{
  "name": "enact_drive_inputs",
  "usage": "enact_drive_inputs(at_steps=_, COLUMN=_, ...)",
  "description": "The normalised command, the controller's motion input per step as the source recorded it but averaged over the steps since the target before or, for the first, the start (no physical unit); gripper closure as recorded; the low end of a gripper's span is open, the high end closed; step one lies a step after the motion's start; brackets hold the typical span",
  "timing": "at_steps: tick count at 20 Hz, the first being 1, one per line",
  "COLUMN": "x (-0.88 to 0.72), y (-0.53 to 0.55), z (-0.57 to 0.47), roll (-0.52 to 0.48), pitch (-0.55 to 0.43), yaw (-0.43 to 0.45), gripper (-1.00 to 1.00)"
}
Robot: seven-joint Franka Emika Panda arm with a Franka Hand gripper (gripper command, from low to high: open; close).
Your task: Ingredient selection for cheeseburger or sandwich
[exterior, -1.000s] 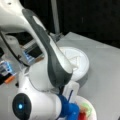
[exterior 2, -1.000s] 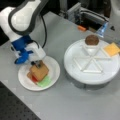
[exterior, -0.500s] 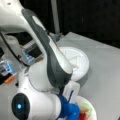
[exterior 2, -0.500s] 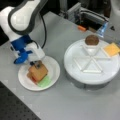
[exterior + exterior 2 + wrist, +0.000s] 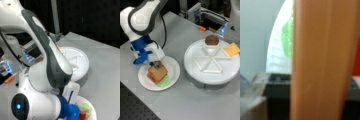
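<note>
A: As far as shows from the stack, looks well along. Starting big: grey tabletop (image 5: 182,105), with white arm (image 5: 142,17) bent over its left side in a front view.

B: Next down, round divided tray (image 5: 212,62) at that view's right, close beside plate (image 5: 173,67) at left. Holds just two pieces, both near the far rim.

A: Meaning patty (image 5: 212,40) and cheese (image 5: 231,48)?

B: Yes. Patty in one wedge at the top, cheese in the wedge just to its right. Neither touched, neither on the plate.

A: And on the plate?

B: Sandwich (image 5: 157,72), sitting about the middle of the plate. Topped with toast (image 5: 158,71), lying a little tilted and skewed. Green disc (image 5: 165,81) poking out from under on the near side. Red layer (image 5: 356,62) glimpsed in wrist view beside the toast, over the plate.

A: Hand?

B: Down at the stack's far edge, hand (image 5: 154,62) touching the top toast. Blue and white, low over the plate. Nearly closed, gripping the toast. In wrist view, toast right up close, filling the middle.

A: So, built: toast, green, red, toast. Left out: patty and cheese, over on the tray.
</note>
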Motion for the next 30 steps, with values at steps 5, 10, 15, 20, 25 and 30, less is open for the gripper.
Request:
enact_drive_inputs(at_steps=5, x=-0.13, y=0.08, z=-0.12, roll=0.114, pitch=-0.231, yaw=-0.105, gripper=-1.0)
enact_drive_inputs(at_steps=10, x=-0.11, y=0.07, z=-0.12, roll=0.105, pitch=-0.244, yaw=-0.1, gripper=-1.0)
enact_drive_inputs(at_steps=15, x=-0.1, y=0.03, z=-0.09, roll=0.082, pitch=-0.226, yaw=-0.096, gripper=-1.0)
enact_drive_inputs(at_steps=20, x=-0.22, y=-0.01, z=0.12, roll=0.01, pitch=-0.16, yaw=-0.098, gripper=-1.0)
enact_drive_inputs(at_steps=25, x=-0.42, y=0.01, z=0.55, roll=-0.273, pitch=-0.065, yaw=-0.117, gripper=-1.0)
enact_drive_inputs(at_steps=30, x=-0.39, y=0.31, z=0.52, roll=-0.444, pitch=-0.024, yaw=-0.122, gripper=-1.0)
